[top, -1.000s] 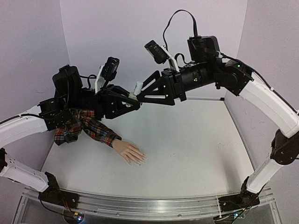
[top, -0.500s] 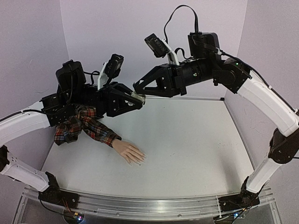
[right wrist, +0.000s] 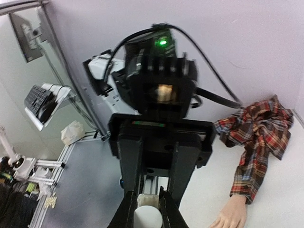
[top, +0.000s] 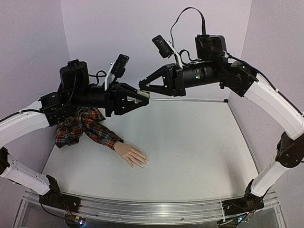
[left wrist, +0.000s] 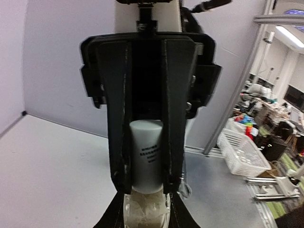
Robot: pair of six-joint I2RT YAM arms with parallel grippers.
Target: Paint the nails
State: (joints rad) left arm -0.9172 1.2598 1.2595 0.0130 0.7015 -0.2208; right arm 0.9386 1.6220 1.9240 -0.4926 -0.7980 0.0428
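Uncapping step: left gripper clamps the white bottle in midair, right gripper pinched on its cap. Nails sit on the mannequin hand, flat on the table, well below. Next, likely: twist the cap, pull straight off.

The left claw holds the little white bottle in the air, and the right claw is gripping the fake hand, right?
No: the right claw grips the top of the white bottle too; the fake hand lies untouched on the table, as the top view shows.

Red plaid sleeve, peach hand, white bottle
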